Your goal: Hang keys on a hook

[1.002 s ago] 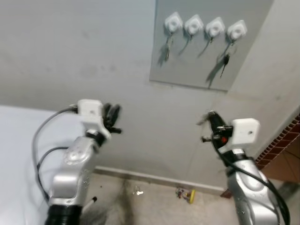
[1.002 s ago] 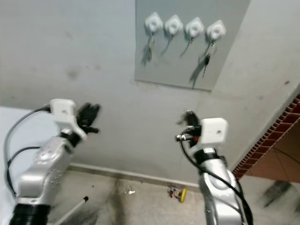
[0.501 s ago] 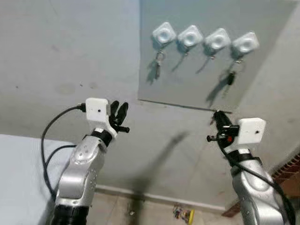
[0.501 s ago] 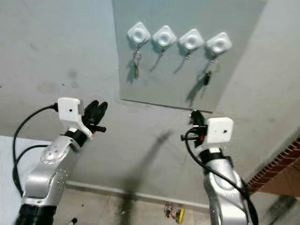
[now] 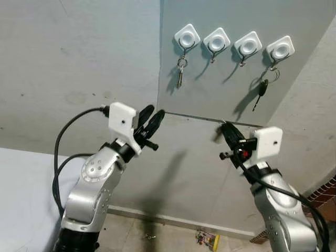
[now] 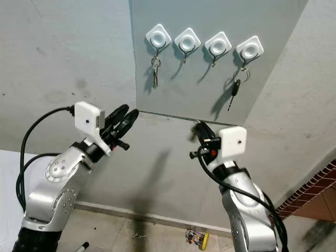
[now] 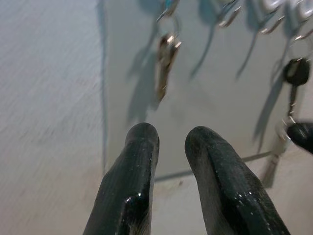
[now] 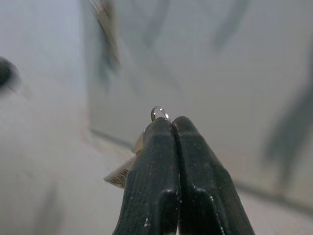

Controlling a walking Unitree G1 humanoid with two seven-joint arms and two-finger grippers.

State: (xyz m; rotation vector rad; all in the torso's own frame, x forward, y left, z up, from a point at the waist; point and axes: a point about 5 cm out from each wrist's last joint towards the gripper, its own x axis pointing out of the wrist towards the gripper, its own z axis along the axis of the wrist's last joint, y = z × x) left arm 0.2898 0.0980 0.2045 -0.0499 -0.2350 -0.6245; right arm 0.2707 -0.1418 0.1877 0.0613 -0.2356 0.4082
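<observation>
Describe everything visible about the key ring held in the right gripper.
The key ring is a small loop of silvery metal wire, pinched between the shut black fingers of the right gripper, with only its top arc poking past the fingertips. A pale tag-like piece juts out beside the fingers lower down. Any keys on it are hidden. The gripper holds it up below the grey board, apart from the hooks.

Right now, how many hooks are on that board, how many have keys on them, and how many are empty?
White hooks on the grey board: 4
Hooks with keys: 2, the silver key on the leftmost hook and the black-headed key on the rightmost hook
Empty hooks: 2, the two middle ones
Total hooks: 4
</observation>
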